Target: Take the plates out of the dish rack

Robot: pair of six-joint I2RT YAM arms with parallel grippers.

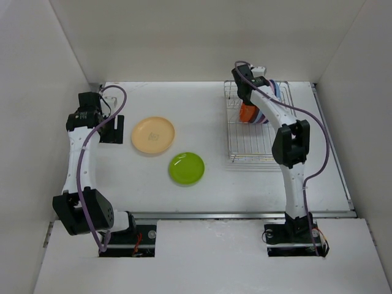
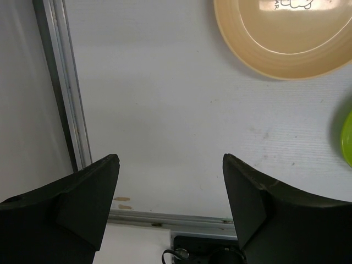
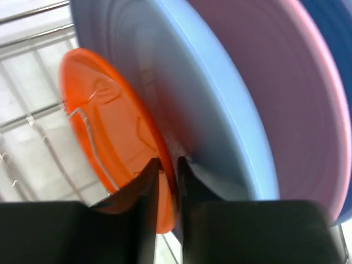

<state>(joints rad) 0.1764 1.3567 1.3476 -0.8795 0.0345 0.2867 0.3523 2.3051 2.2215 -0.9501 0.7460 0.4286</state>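
Matte white table (image 1: 184, 104); right gripper (image 3: 168, 168) pinches the round, glossy orange plate (image 3: 110, 126).

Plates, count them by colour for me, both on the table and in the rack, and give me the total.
Pale yellow plate: 1
Green plate: 1
Orange plate: 1
Light blue plate: 1
Pink plate: 1
Dark blue plate: 1
Total: 6

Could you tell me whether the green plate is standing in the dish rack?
No, the green plate lies flat on the table, left of the dish rack.
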